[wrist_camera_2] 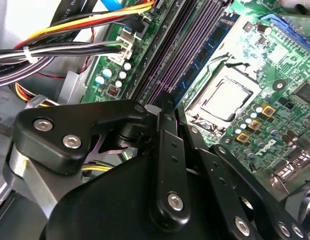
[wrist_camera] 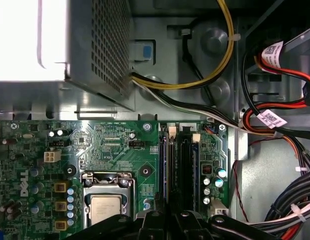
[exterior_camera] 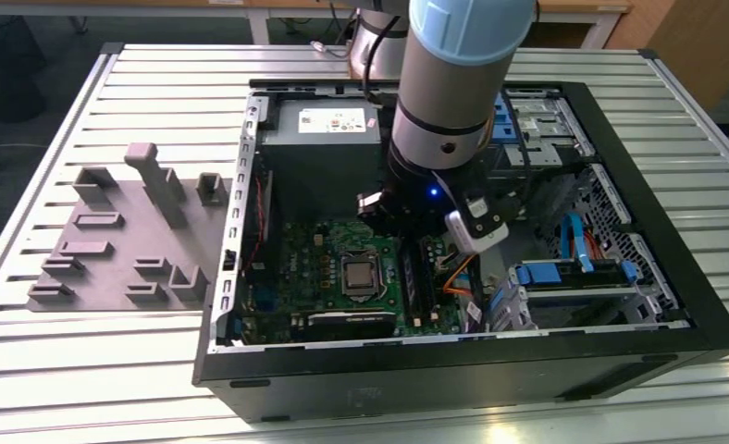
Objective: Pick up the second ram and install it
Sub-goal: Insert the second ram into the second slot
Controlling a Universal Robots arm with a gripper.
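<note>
Gripper [wrist_camera_2: 164,107]: matt black plastic or coated metal links, bright steel screw heads. Arm [exterior_camera: 463,65]: smooth satin grey metal tube, pale blue glossy cap. Case [exterior_camera: 463,370]: black painted sheet metal outside, bare dull steel inside. PSU [wrist_camera: 95,50]: perforated bare steel. Motherboard [wrist_camera: 115,145]: glossy green board; CPU [wrist_camera: 106,207] lid brushed metal. Slots [wrist_camera_2: 189,45]: dark glossy plastic. Table [exterior_camera: 154,83]: ribbed satin aluminium. Fixture [exterior_camera: 130,240]: matt grey plastic. Cables [wrist_camera: 204,75]: smooth coloured plastic sheath

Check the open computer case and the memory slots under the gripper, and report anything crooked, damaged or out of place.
Nothing stands out. The black gripper is low over the long black memory slots beside the square silver processor on the green motherboard. A blue-green memory stick sits straight along its slot. The bundled cables lie beside the board, not over the slots.
</note>
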